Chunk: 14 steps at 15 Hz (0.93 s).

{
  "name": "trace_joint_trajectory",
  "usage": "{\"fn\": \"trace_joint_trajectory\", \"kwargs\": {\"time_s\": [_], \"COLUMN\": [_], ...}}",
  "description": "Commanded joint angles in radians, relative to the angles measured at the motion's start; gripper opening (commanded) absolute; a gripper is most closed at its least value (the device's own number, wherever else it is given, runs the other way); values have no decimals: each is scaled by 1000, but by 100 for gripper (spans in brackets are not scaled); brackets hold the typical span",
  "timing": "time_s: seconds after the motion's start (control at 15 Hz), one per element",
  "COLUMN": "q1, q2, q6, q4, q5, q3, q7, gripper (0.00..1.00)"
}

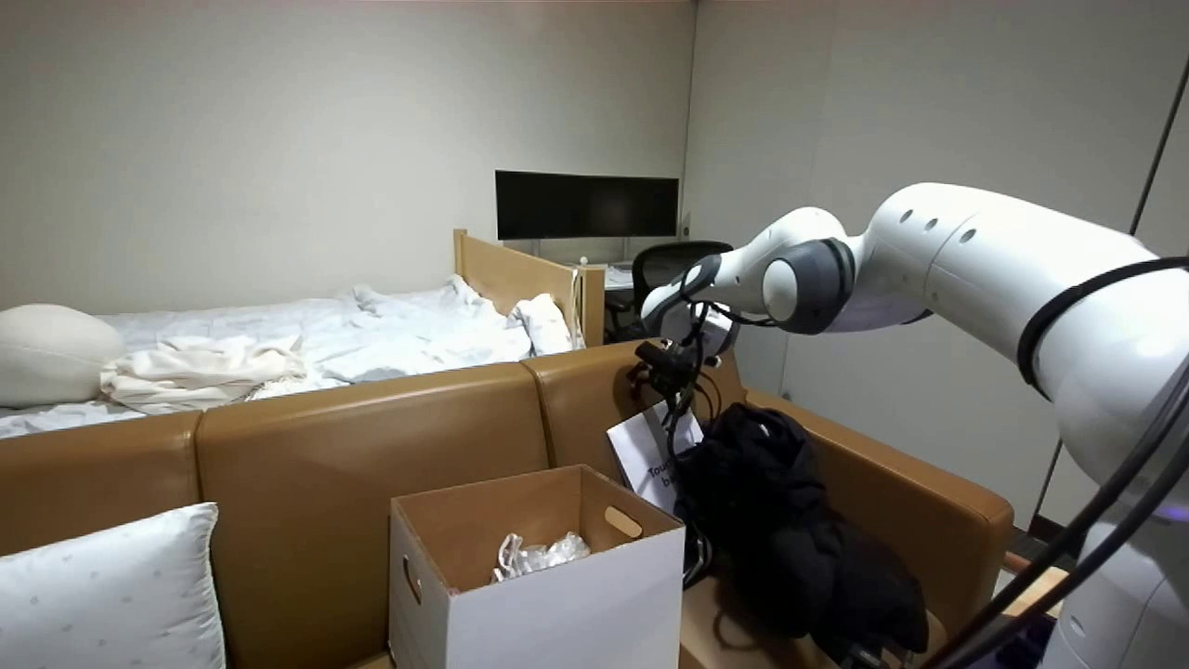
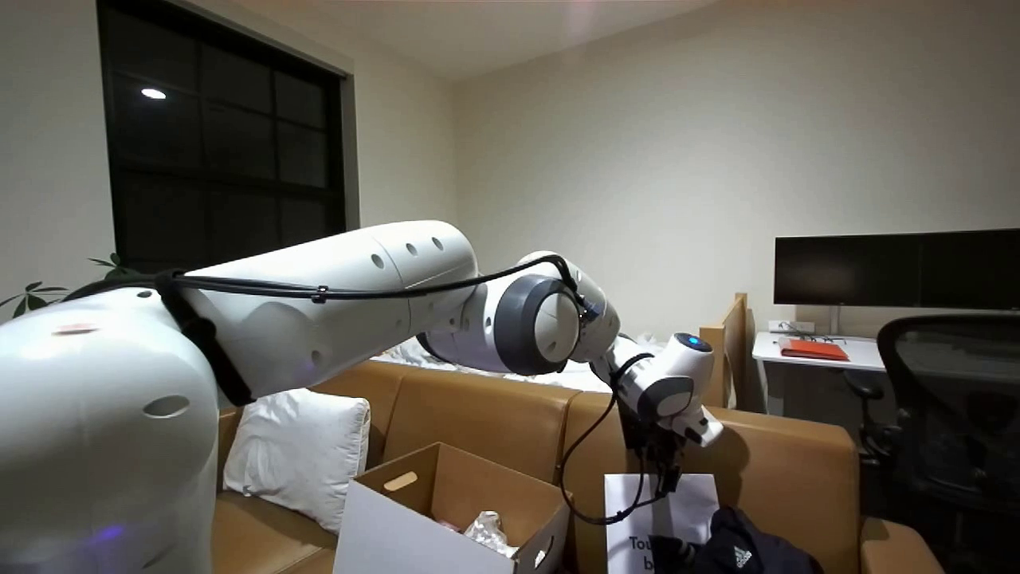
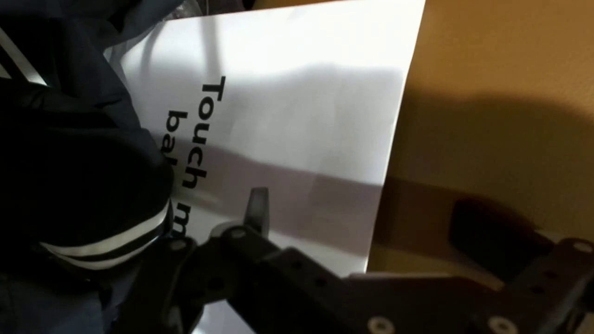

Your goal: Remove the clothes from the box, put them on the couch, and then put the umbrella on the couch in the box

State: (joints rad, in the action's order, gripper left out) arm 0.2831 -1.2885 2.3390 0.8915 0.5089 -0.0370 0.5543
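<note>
The black clothes [image 1: 771, 502] lie heaped on the couch's seat beside the box; a jacket with a white logo also shows in an exterior view [image 2: 753, 550], and dark cloth with white stripes fills the left of the wrist view [image 3: 79, 176]. The white box [image 1: 567, 604] stands on the brown couch [image 1: 372, 437], open at the top, with crumpled clear-white plastic [image 1: 543, 555] inside. My gripper [image 3: 373, 220] is open, its fingers wide apart with nothing held, above the couch near the backrest; it also shows in both exterior views [image 1: 671, 395] [image 2: 668, 477]. I cannot make out an umbrella.
A white printed panel [image 3: 297, 116] leans against the couch's backrest, below my gripper and partly behind the clothes. A white pillow [image 1: 121, 595] is at the couch's far end. The couch's armrest [image 1: 910, 474] stands beyond the clothes. A bed [image 1: 325, 325] is behind the couch.
</note>
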Motion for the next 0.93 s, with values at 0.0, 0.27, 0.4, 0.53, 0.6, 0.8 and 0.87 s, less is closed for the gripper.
{"fn": "trace_joint_trajectory", "kwargs": {"time_s": [0.0, 0.27, 0.4, 0.53, 0.6, 0.8, 0.87], "q1": [3, -4, -7, -2, -1, 2, 6], "q2": [-62, -53, -39, -44, -49, -61, -63], "q6": [-26, -59, -83, -108, -125, -200, -237], "q4": [-70, -59, -45, -36, -34, -32, -31], "q5": [-52, -49, -56, -54, -55, -53, -49], "q3": [-14, -72, -115, -147, -162, -196, -196], "q7": [72, 106, 145, 168, 174, 198, 192], "gripper": [100, 100, 100, 100, 100, 100, 100]}}
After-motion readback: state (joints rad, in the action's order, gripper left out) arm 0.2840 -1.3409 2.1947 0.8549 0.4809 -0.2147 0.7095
